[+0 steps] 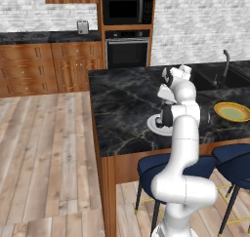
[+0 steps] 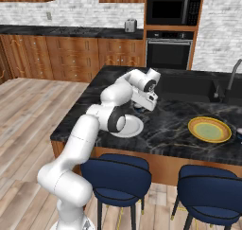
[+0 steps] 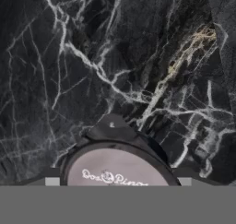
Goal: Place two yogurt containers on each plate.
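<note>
Glossy black marble island counter (image 1: 122, 104) – white-veined; smooth white plate (image 2: 134, 127); glazed yellow plate (image 2: 209, 129); planked wood floor (image 1: 44, 148)

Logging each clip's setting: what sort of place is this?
A rendered home kitchen: a built-in oven below a microwave, wooden cabinets, and a dark marble island with a sink faucet and blue stools.

Bare dark marble is lying open across the bench (image 2: 175, 129) between the white plate (image 2: 132, 128) and the yellow plate (image 2: 209, 129), while a yogurt cup (image 3: 117, 165) is held between the gripper's fingers.
</note>
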You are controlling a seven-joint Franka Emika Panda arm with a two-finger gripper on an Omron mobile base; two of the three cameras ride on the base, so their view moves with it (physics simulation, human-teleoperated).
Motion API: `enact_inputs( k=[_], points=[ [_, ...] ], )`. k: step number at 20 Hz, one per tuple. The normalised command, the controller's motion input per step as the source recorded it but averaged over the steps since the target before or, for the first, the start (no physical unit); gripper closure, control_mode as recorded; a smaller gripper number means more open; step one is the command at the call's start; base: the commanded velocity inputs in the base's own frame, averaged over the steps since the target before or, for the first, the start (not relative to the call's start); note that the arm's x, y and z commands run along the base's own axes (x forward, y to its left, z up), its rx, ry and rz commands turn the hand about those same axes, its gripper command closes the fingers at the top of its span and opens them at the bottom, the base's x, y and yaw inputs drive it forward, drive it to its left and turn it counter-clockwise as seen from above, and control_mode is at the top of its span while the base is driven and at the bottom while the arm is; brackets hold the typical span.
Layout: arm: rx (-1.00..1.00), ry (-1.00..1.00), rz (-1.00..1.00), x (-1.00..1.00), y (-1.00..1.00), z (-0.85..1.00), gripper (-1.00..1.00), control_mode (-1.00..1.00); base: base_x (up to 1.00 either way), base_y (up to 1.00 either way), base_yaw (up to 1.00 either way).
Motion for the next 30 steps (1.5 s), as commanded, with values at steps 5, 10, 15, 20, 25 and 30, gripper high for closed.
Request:
enact_inputs(
  k=[5, 10, 15, 20, 25, 30],
  points=[
    [0.0, -0.05, 0.01, -0.88, 0.0, 0.25, 1.0, -1.0, 0.0, 0.0, 0.0],
    [0.0, -0.01, 0.0, -0.83, 0.17, -0.04, 1.0, -1.0, 0.0, 0.0, 0.0],
    [0.0, 0.0, 0.0, -0.35, 0.31, -0.24, 1.0, -1.0, 0.0, 0.0, 0.0],
    [0.0, 0.06, 0.0, 0.0, 0.06, -0.4, 1.0, -1.0, 0.0, 0.0, 0.0],
    [0.0, 0.1, 0.0, 0.06, 0.0, -0.41, 1.0, -1.0, 0.0, 0.0, 0.0],
    [0.0, 0.01, 0.0, 0.33, 0.0, -0.11, 1.0, -1.0, 0.0, 0.0, 0.0]
  ],
)
